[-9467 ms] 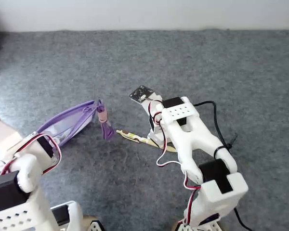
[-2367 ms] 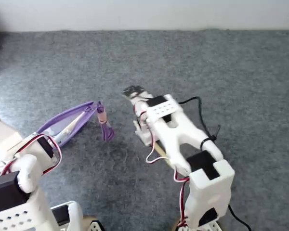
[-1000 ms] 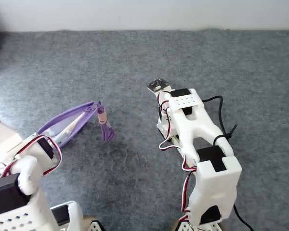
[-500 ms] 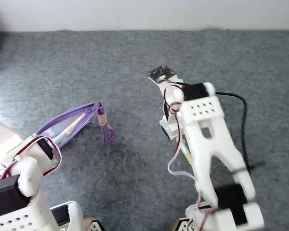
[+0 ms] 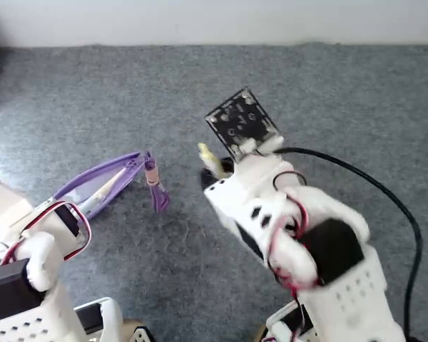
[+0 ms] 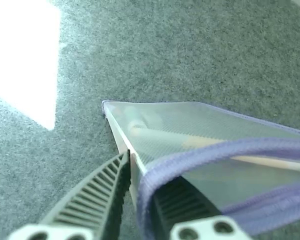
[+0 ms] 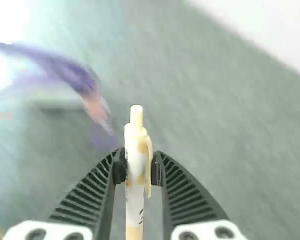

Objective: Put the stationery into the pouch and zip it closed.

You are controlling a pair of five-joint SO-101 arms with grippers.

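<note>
A clear pouch with purple zipper trim (image 5: 100,182) lies open on the grey carpet at the left, its pink and purple zip tassel (image 5: 155,184) at its near-centre end. My left gripper (image 6: 136,172) is shut on the pouch's corner edge (image 6: 140,165); a pale item (image 6: 210,147) lies inside the pouch. My right gripper (image 7: 138,165) is shut on a cream pen (image 7: 136,165), held lifted above the carpet. In the high view the pen's tip (image 5: 208,157) sticks out toward the pouch, right of the tassel.
Grey carpet (image 5: 342,107) covers the table up to a white wall at the back. A white part of the left arm sits at the left edge. The right arm's black cable (image 5: 371,189) trails to the right.
The right arm picked the pen off the carpet, swung right, then lifted and turned so the pen points toward the pouch. The left arm and pouch stayed put.
</note>
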